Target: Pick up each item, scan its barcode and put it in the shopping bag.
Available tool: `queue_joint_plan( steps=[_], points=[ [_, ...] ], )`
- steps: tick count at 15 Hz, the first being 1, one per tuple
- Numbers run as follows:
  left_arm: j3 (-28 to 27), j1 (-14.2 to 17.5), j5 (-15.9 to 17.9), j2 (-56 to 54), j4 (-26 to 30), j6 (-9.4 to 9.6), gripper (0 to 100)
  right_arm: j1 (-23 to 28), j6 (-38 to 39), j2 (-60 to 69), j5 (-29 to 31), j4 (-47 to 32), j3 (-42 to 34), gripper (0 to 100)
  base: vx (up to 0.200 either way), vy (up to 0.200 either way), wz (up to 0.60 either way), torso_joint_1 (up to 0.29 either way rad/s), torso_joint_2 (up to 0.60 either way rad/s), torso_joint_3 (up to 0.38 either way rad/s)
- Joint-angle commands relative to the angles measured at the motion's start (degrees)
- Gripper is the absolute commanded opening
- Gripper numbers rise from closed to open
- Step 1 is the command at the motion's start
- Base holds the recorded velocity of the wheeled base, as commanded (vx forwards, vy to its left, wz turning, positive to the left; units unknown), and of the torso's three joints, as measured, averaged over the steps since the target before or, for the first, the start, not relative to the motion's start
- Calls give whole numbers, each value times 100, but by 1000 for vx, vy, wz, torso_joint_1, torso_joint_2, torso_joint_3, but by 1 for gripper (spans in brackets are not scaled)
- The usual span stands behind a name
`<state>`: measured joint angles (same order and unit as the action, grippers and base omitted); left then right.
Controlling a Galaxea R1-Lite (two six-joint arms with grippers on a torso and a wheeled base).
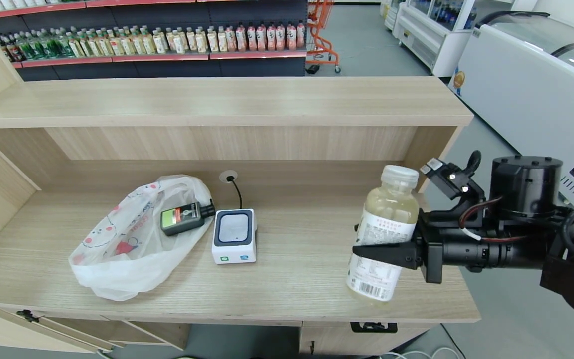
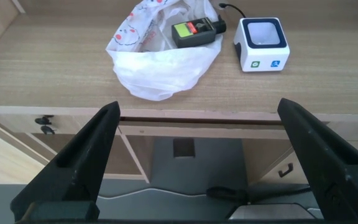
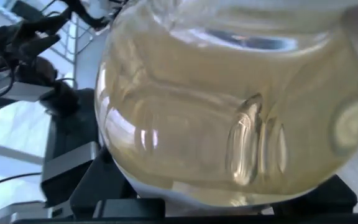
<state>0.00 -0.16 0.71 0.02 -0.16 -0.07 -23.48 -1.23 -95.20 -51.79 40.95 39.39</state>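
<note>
Widest gap is the bare counter [image 1: 307, 269] between the scanner [image 1: 234, 235] and the bottle [image 1: 386, 224] clamped in the right gripper [image 1: 366, 247] at the right end, reachable from the front edge. The left half is crowded: the shopping bag [image 1: 117, 259] sprawls just beside the scanner, with a dark flask [image 1: 183, 218] lying on its scanner-side edge. The back wall [image 1: 237, 142] and top ledge [image 1: 217, 102] close the far side, and the scanner's cable [image 1: 237, 192] runs back toward them.

Head camera overlooks the bench [image 1: 292, 279]; left wrist camera shares it from off its front edge; right wrist camera hugs the bottle [image 3: 229, 124].
</note>
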Motion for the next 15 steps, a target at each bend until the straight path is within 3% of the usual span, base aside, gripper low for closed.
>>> queue_joint_plan(
  steps=[1,5,9,15],
  points=[
    [0,-2,0,-2,-2,-1,100,-34,9,80,-174,-228,-80,0,0,0,0,0,0,0],
    [0,-2,0,-2,-2,-1,100,-60,44,19,-271,-386,-98,0,0,0,0,0,0,0],
    [0,-2,0,-2,-2,-1,100,-166,607,168,-218,-386,-19,0,0,0,0,0,0,0],
    [0,-2,0,-2,-2,-1,100,-746,659,326,1004,-351,-116,0,0,0,0,0,0,0]
  ],
)
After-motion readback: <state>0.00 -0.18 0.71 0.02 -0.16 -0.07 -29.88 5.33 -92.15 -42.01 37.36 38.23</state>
